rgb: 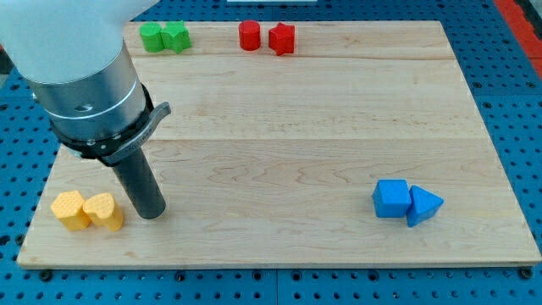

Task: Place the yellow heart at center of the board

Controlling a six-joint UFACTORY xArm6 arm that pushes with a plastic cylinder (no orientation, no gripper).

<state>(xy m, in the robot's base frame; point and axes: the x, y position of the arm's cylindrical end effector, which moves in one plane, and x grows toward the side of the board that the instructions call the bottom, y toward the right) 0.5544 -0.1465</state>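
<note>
The yellow heart lies near the board's bottom left corner. It touches a second yellow block, a hexagon-like shape, on its left. My tip rests on the board just to the right of the yellow heart, very close to it, with a narrow gap showing. The dark rod rises up and left into the arm's grey and white body.
Two green blocks sit together at the top left edge. A red cylinder and a red star-like block sit at the top middle. A blue cube and a blue triangle touch at the lower right. The wooden board ends close below the yellow blocks.
</note>
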